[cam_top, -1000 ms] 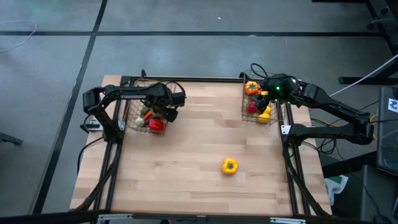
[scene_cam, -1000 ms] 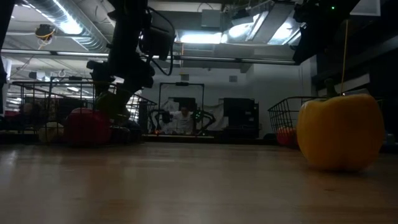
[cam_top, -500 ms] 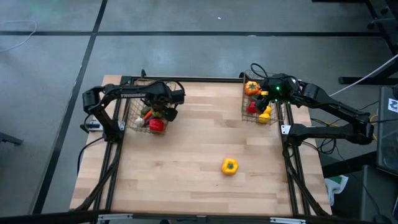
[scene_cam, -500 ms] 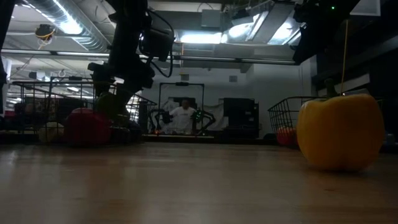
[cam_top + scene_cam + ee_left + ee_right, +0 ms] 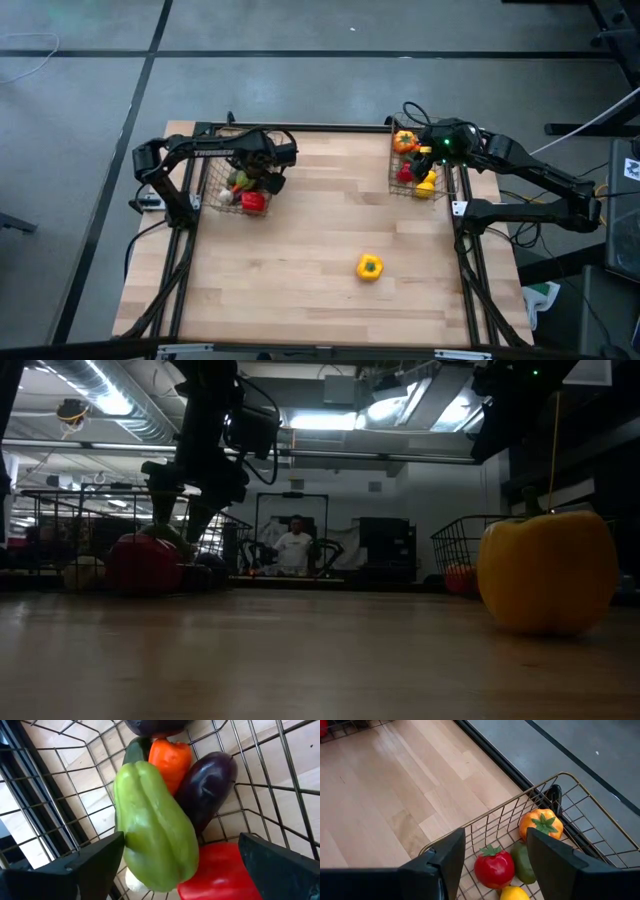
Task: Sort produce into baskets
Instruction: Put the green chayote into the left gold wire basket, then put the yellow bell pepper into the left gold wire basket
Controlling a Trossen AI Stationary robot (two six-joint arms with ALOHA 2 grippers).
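From my high view the left basket [image 5: 222, 190] is half covered by the arm over it — I can't count the pieces inside. In my left wrist view the red pepper [image 5: 220, 872] runs off the edge, a dark purple piece [image 5: 155, 726] is cut off too, and a pale thing [image 5: 134, 881] under the green pepper [image 5: 155, 827] stays unidentifiable. The lemon [image 5: 514, 893] in my right wrist view is clipped. In the low view the left basket's contents are dim shapes — I can't name them.
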